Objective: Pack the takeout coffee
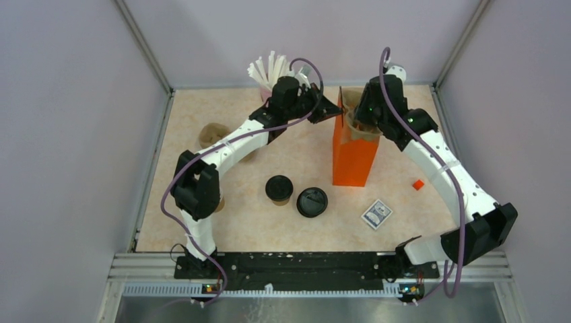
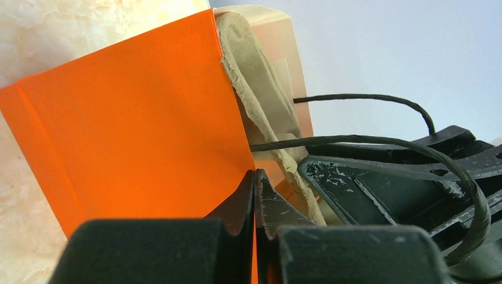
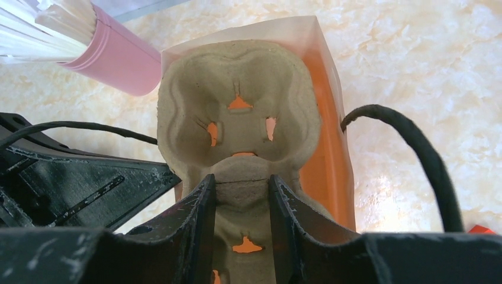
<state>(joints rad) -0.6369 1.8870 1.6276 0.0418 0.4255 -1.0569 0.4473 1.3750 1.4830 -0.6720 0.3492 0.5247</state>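
The takeout coffee (image 1: pixel 279 189), a short brown cup with a black sip lid, stands on the table in front of the arms, with neither gripper near it. Behind it to the right an orange paper bag (image 1: pixel 353 156) stands upright. My left gripper (image 1: pixel 331 110) is shut on the bag's top left edge (image 2: pixel 130 118), and a strip of orange shows between its fingertips (image 2: pixel 254 173). My right gripper (image 3: pixel 241 177) is shut on the middle ridge of a grey pulp cup carrier (image 3: pixel 195 89), which lies lengthwise in the bag's mouth (image 1: pixel 363 130).
A flat black lid (image 1: pixel 312 202) lies right of the coffee. A lidless brown cup (image 1: pixel 211 134) stands at the left by the left arm. A pink holder of white straws (image 1: pixel 271 70) stands at the back. A small card (image 1: pixel 376 214) and an orange bit (image 1: pixel 418 184) lie near the right arm.
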